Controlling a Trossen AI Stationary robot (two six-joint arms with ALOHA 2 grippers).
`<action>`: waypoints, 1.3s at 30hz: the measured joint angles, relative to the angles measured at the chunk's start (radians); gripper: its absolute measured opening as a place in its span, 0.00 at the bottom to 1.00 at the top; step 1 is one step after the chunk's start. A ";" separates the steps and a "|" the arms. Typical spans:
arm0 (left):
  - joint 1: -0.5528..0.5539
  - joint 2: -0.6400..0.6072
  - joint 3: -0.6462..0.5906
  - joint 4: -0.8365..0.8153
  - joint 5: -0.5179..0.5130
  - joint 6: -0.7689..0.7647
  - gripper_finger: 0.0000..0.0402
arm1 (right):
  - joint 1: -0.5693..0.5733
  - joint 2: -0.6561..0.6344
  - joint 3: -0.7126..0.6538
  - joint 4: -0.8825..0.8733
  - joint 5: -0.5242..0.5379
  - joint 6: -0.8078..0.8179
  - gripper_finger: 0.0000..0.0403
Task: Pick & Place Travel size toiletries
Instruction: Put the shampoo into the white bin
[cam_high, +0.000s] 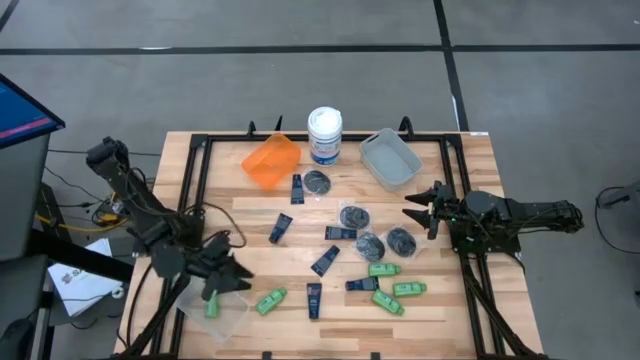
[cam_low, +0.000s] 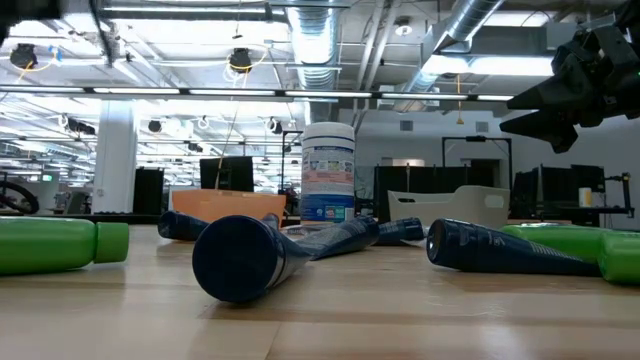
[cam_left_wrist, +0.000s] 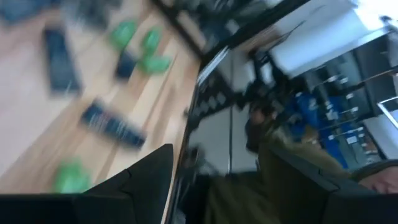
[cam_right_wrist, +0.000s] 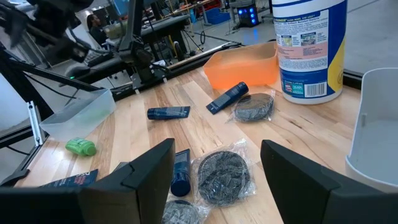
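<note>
The left gripper (cam_high: 243, 281) is seen spread wide and empty, a green bottle (cam_high: 212, 306) lying in the clear bin (cam_high: 236, 318) just beside it. The right gripper (cam_high: 410, 207) is held wide, a grey pot (cam_high: 400, 240) near it.

High view looks straight down on the table (cam_high: 420, 300); low view sits at tabletop level, facing the room. Both share the white tub (cam_high: 324, 135); the right wrist looks across at it close.
</note>
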 joint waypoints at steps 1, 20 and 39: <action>0.023 0.011 0.000 0.054 0.000 0.063 0.58 | 0.000 0.000 0.000 0.000 0.000 0.000 0.57; 0.357 0.337 0.028 0.621 0.210 0.474 0.59 | 0.000 0.000 0.000 0.000 -0.001 0.000 0.57; 0.366 0.610 0.484 -0.518 0.299 0.338 0.59 | 0.000 0.000 0.000 0.000 -0.003 0.001 0.57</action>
